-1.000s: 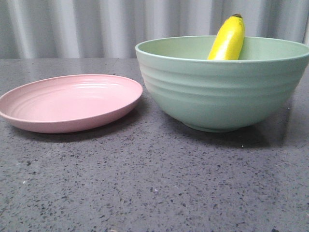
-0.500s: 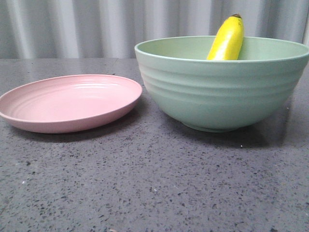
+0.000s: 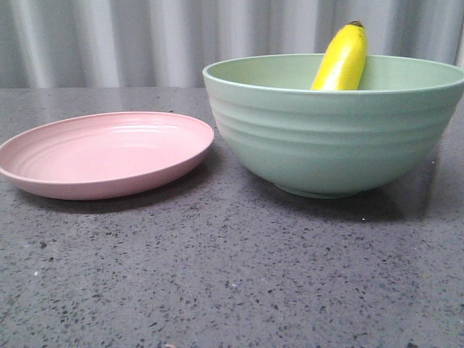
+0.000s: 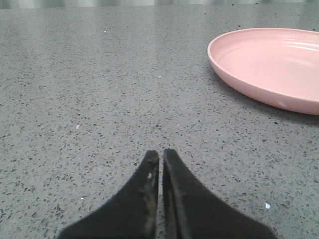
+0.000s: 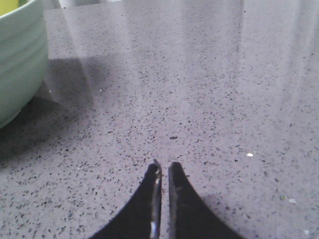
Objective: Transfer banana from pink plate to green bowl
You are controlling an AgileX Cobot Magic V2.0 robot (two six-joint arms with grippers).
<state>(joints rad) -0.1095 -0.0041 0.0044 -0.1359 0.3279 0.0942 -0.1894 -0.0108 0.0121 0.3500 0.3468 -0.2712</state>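
The yellow banana (image 3: 341,59) stands tilted inside the green bowl (image 3: 333,138), its dark tip up above the far rim. The pink plate (image 3: 105,154) lies empty to the left of the bowl, almost touching it. It also shows in the left wrist view (image 4: 271,62). My left gripper (image 4: 161,152) is shut and empty, low over the table, apart from the plate. My right gripper (image 5: 164,165) is shut and empty, low over the table beside the bowl (image 5: 17,55). Neither gripper shows in the front view.
The dark speckled tabletop (image 3: 232,275) stretches out in front of the plate and bowl. A grey pleated curtain (image 3: 145,43) hangs behind the table.
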